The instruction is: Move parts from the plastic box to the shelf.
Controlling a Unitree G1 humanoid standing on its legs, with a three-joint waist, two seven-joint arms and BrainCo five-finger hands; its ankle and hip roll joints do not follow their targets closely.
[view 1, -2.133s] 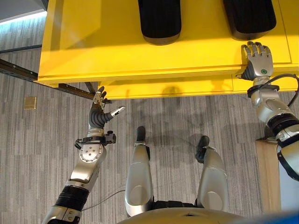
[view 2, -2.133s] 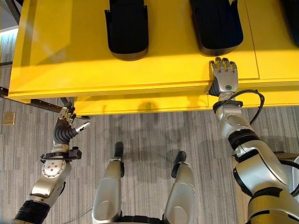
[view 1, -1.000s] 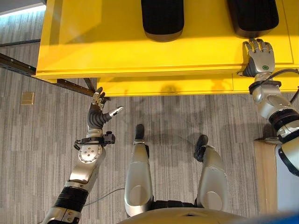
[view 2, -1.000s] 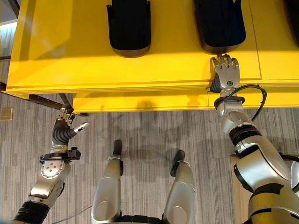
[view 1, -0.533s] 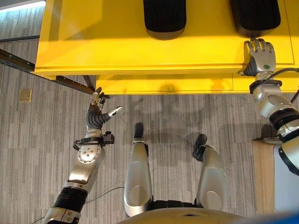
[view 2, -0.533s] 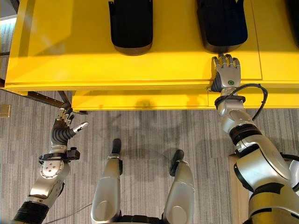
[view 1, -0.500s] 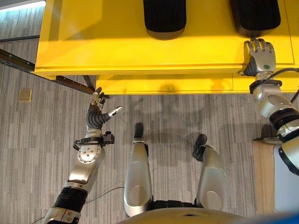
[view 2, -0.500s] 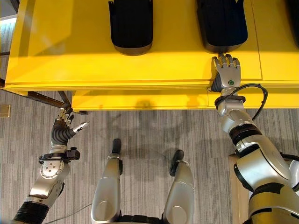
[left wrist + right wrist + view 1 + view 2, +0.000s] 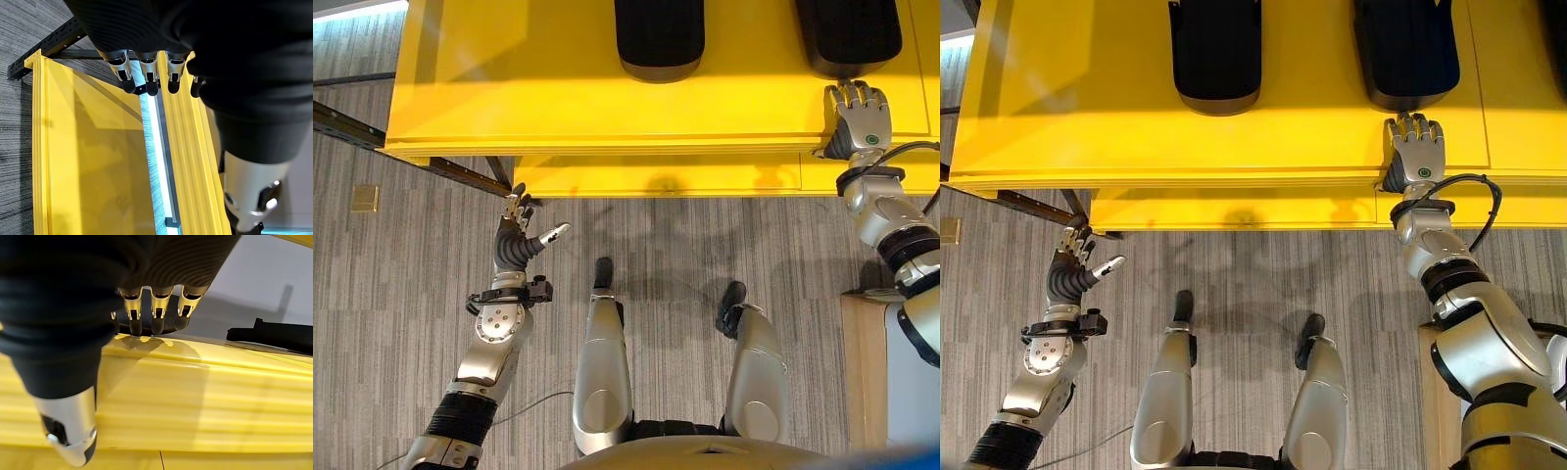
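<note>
On the yellow shelf point(image 9: 558, 88) I see my right hand point(image 9: 1415, 157) lying flat, fingers straight, tips just short of a black part point(image 9: 1405, 49), another black part point(image 9: 1214, 54) further left, while my left hand point(image 9: 517, 240) hovers below, fingers spread, empty.

Bright yellow flat metal shelf point(image 9: 558, 88) — glossy, plain. On it lie at least three black moulded plastic parts point(image 9: 658, 39) point(image 9: 1407, 51). Grey striped carpet floor point(image 9: 401, 294) below — a small tan square plate point(image 9: 364, 199) set in it.
</note>
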